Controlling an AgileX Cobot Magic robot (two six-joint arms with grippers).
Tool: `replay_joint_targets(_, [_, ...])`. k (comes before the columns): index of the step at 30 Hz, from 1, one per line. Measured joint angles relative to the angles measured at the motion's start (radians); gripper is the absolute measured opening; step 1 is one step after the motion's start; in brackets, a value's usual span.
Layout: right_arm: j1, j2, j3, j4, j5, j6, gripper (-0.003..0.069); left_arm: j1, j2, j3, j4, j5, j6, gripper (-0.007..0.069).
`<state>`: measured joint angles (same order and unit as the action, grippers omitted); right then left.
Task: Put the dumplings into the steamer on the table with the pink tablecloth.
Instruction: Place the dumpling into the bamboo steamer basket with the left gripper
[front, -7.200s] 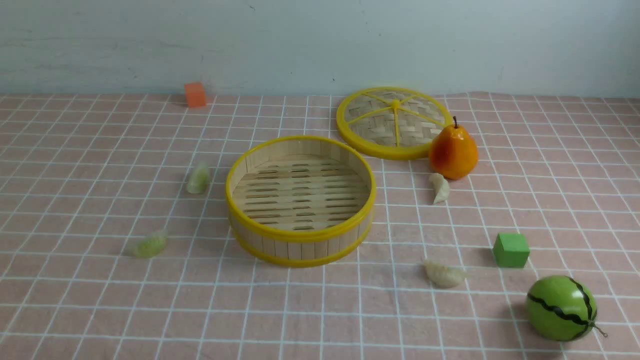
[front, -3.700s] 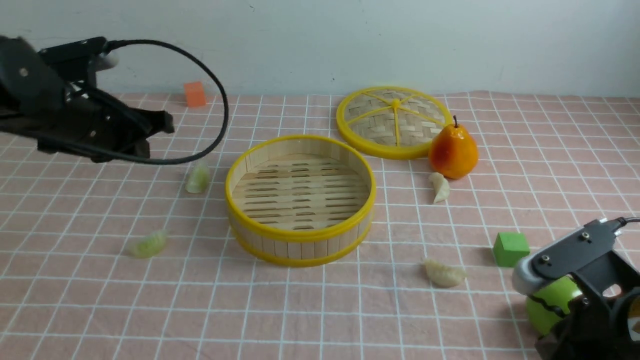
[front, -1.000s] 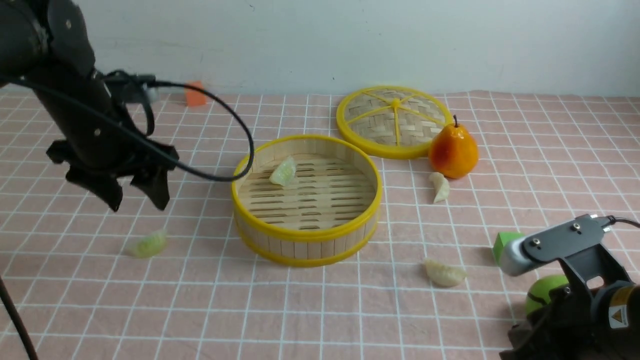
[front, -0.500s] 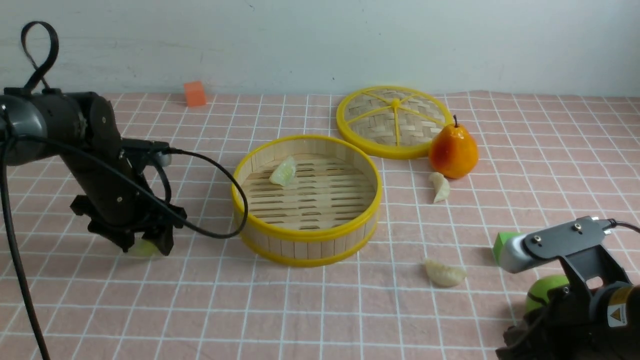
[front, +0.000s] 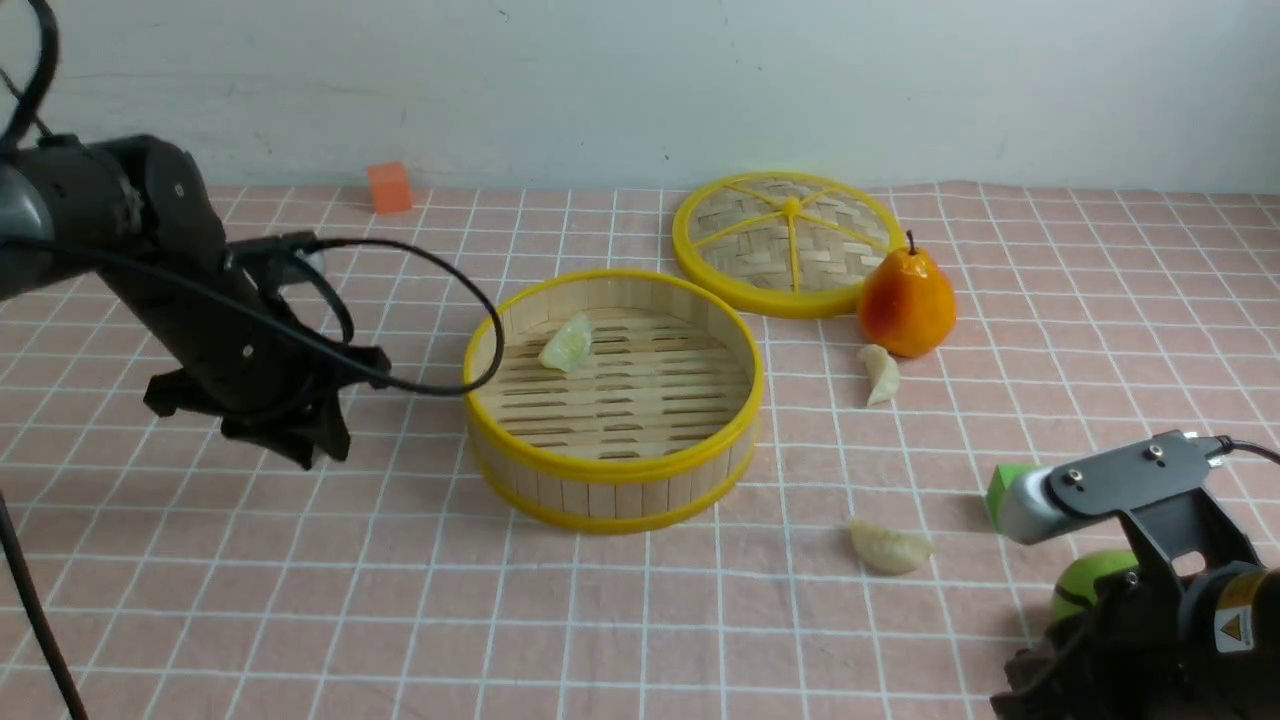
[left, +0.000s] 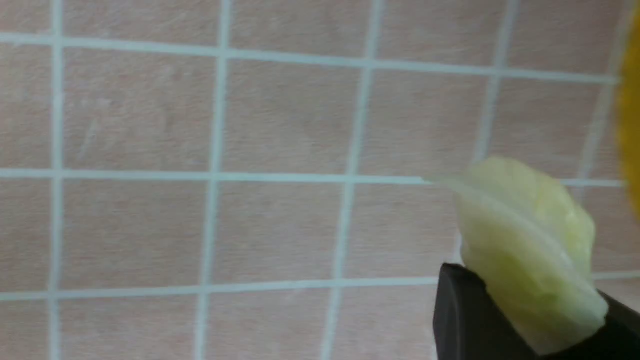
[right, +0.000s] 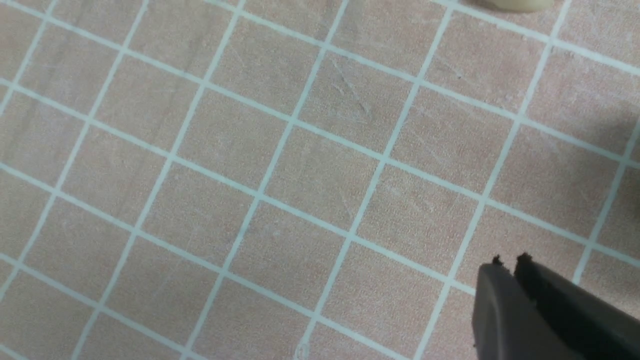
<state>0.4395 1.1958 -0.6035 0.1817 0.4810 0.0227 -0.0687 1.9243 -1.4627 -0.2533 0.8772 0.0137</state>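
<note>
The round bamboo steamer (front: 610, 472) stands mid-table on the pink tablecloth (front: 200, 600), with one pale green dumpling (front: 566, 343) lying on its slats. To the steamer's left my left gripper (front: 305, 452) hangs a little above the cloth. It hides its load in the front view, but in the left wrist view the left gripper (left: 530, 300) is shut on a second pale green dumpling (left: 525, 240). Two cream dumplings (front: 881, 374) (front: 890, 547) lie on the cloth to the right of the steamer. My right gripper (right: 510, 261) is shut and holds nothing, low over the cloth at the front right.
The woven lid (front: 790, 245) lies behind the steamer, with an orange pear (front: 906, 300) beside it. A green cube (front: 1000, 490) and a toy watermelon (front: 1085, 595) sit partly behind my right arm (front: 1150, 560). An orange cube (front: 389, 188) is at the far left.
My left gripper dropped over the green dumpling on the cloth, shut on it and lifted it off the cloth. The right arm has moved in over the cloth.
</note>
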Motion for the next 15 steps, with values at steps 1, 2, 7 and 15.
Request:
replay_joint_targets(1, [0.0,0.0,0.0,0.0,-0.001,0.0,0.0043,-0.016,-0.018,-0.003,-0.027,0.0,0.01,0.0142])
replay_joint_targets(2, [0.0,0.0,0.0,0.0,-0.003,0.0,0.0043,-0.033,-0.035,-0.005,-0.048,-0.001,0.021,0.0142])
replay_joint_targets(7, [0.0,0.0,0.0,0.0,-0.016,0.0,0.0047,-0.184,-0.054,-0.006,-0.13,-0.072,0.056,0.0142])
replay_joint_targets(15, [0.0,0.0,0.0,0.0,-0.019,0.0,0.0056,-0.312,0.046,-0.006,-0.136,-0.249,0.044,0.0142])
